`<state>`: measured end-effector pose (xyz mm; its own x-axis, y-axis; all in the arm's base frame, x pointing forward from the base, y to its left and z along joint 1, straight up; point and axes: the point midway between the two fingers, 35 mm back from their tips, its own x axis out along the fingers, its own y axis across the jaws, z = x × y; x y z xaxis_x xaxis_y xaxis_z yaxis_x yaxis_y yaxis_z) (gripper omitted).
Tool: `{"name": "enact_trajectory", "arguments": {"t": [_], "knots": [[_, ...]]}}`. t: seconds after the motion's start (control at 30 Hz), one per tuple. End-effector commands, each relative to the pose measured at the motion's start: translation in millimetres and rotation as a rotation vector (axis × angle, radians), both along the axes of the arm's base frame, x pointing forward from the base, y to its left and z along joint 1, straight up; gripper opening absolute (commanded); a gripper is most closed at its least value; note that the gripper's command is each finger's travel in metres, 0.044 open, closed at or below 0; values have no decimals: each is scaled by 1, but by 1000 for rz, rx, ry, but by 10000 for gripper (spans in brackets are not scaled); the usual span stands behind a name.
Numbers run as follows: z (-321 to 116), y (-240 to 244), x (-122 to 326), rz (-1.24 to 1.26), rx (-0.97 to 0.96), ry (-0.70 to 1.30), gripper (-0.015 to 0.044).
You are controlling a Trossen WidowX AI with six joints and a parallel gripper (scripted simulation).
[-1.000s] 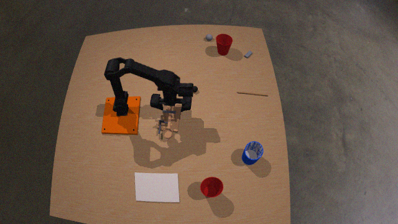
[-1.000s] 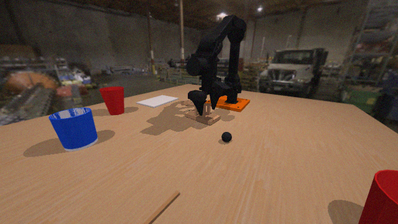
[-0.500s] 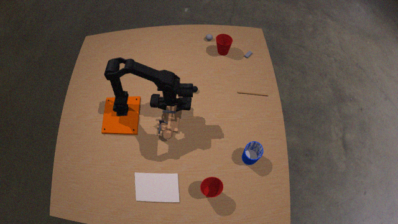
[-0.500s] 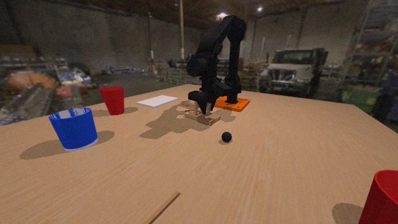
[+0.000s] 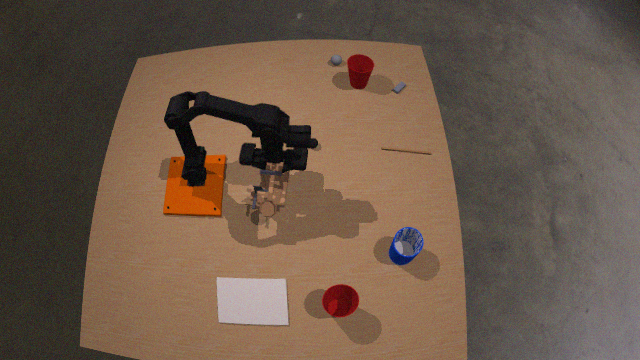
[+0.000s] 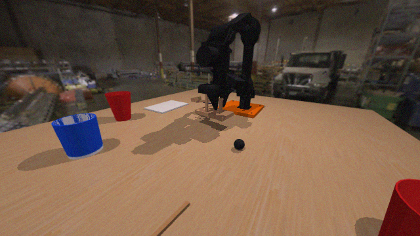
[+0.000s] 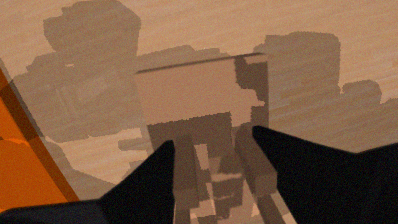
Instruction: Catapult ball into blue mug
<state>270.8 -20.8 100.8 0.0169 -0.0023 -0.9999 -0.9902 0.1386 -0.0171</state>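
Note:
The wooden catapult (image 5: 280, 192) (image 6: 224, 115) (image 7: 185, 95) is held a little above the table, with a dark shadow apart below its base. Its round cup (image 5: 267, 208) faces the white pad's side in the top view. My gripper (image 6: 218, 104) (image 7: 213, 140) is shut on the catapult's uprights, one finger on each side. A black ball (image 5: 313, 143) (image 6: 239, 144) lies on the table, apart from the catapult, partly beside the arm in the top view. The blue mug (image 5: 402, 254) (image 6: 80, 139) stands upright at the right in the top view.
One red cup (image 5: 340, 301) (image 6: 120, 106) stands near the blue mug; another (image 5: 360, 72) (image 6: 401, 213) stands beside a grey ball (image 5: 336, 60) and grey block (image 5: 399, 88). A white pad (image 5: 252, 301) (image 6: 167, 106), thin stick (image 5: 406, 151) (image 6: 172, 219) and the orange base plate (image 5: 192, 200) (image 6: 252, 113) also show.

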Motion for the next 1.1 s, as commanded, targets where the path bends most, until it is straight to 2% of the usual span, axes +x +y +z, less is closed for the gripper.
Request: {"name": "enact_trajectory", "arguments": {"t": [0.0,0.8,1.07], "knots": [[9,-7,8,-73,0,-11,0],[11,-104,88,-890,14,-25,0],[11,-110,92,-913,14,-26,0]]}}
